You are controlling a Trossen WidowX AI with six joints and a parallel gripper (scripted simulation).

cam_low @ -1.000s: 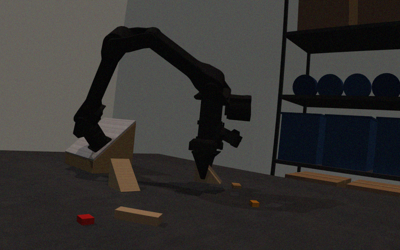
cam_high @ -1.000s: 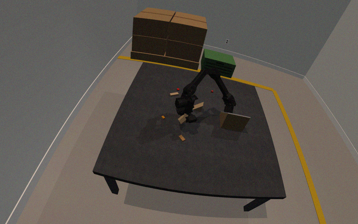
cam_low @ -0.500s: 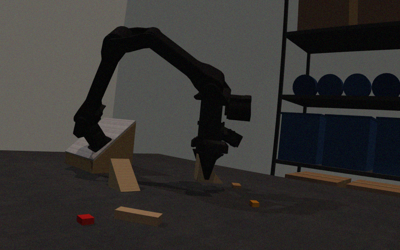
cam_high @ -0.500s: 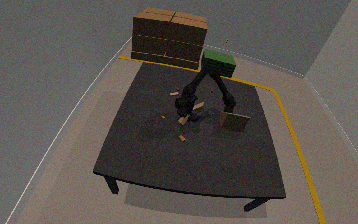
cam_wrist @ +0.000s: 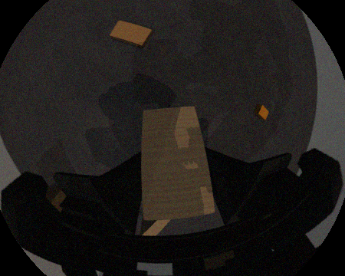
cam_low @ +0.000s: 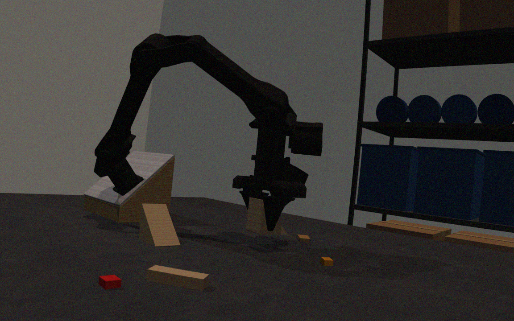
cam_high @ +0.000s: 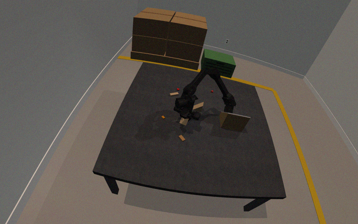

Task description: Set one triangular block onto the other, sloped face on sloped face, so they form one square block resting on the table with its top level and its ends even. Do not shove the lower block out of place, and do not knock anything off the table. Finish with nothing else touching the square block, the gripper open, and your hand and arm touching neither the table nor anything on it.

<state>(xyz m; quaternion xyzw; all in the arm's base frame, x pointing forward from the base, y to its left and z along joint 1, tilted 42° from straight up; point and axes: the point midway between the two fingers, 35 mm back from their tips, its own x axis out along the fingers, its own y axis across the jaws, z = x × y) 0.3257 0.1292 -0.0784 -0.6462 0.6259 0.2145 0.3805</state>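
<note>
The gripper is clamped on one triangular block, a finger bearing on each side. This grip probably leaves the sloped face free for mating. The second triangular block rests on the table, apart from the first, its slope exposed — a suitable seat for the held part. The held block likely requires inversion and end alignment before lowering; a skewed approach could shove the lower block.

The exterior view shows the lower block's slope broadside and suggests that the held block is raised slightly; the wrist view does not establish this clearance. The wrist view shows contact at both sides of the held block — a detail the arm largely hides from the top. The top view alone shows the green crate beyond the table.
</note>
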